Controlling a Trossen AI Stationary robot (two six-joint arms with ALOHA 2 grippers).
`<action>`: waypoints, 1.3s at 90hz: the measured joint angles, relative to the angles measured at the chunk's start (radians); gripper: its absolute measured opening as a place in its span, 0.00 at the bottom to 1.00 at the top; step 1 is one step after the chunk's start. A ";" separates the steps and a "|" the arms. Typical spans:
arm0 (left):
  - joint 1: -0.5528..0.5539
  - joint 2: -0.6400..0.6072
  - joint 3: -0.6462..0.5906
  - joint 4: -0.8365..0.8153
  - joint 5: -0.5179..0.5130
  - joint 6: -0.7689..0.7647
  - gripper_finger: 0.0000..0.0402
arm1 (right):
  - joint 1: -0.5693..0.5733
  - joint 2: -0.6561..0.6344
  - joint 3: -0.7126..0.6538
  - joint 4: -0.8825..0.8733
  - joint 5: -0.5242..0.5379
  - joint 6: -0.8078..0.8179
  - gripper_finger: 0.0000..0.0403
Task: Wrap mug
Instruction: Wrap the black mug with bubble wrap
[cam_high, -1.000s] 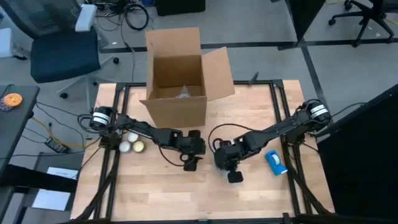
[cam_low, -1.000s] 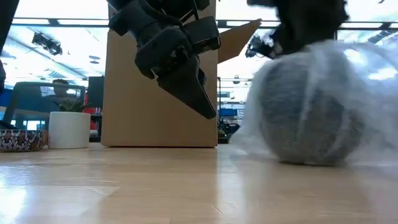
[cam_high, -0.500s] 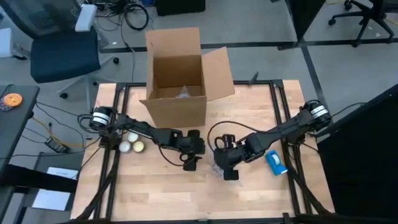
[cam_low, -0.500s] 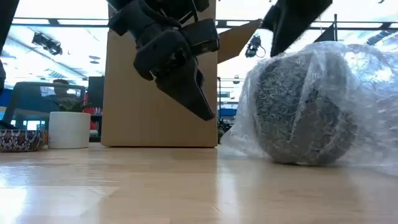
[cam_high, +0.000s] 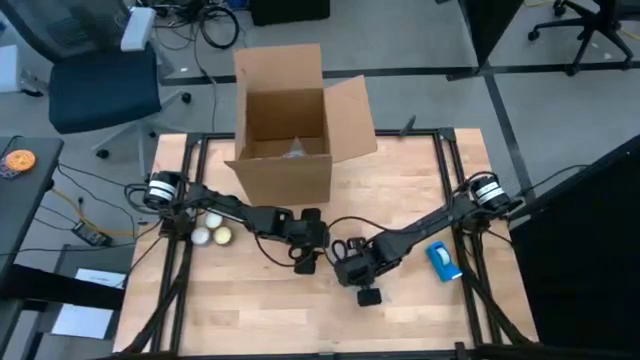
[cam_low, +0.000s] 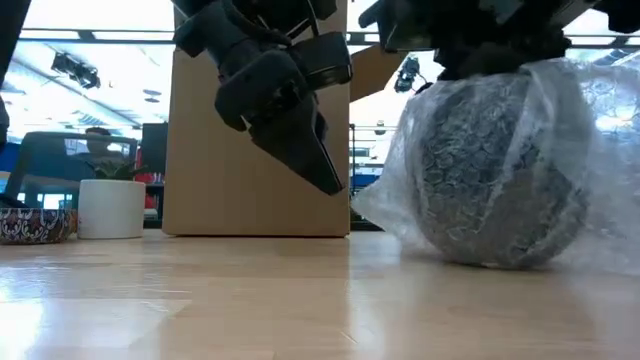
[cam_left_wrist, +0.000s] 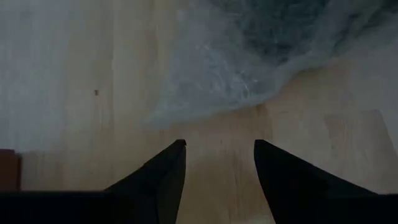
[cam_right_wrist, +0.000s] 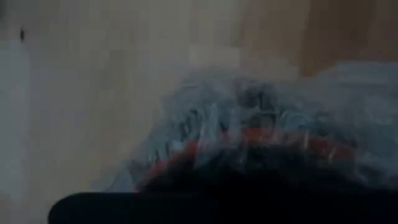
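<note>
Now | one wrapped mug (cam_low: 490, 180) | left end effector (cam_left_wrist: 217, 149) spread; right end effector (cam_high: 362, 285) unclear

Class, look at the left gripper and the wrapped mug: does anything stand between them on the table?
Nothing visible does. The left gripper, fingers apart, faces the mug in its bubble wrap across bare table. The right gripper is over the bundle.

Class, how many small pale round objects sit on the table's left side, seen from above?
3, clustered together: rear object nearest the box; left object; right object. More may be hidden.
</note>
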 joint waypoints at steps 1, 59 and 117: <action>0.000 0.000 0.000 0.000 0.000 0.000 0.43 | 0.000 -0.005 -0.001 -0.001 0.000 0.000 0.00; 0.000 -0.001 0.012 -0.036 -0.026 0.019 0.43 | -0.001 -0.268 -0.006 -0.016 0.209 0.054 0.00; 0.000 -0.001 0.012 -0.051 -0.032 0.019 0.43 | 0.000 -0.100 -0.005 -0.002 0.011 0.069 0.00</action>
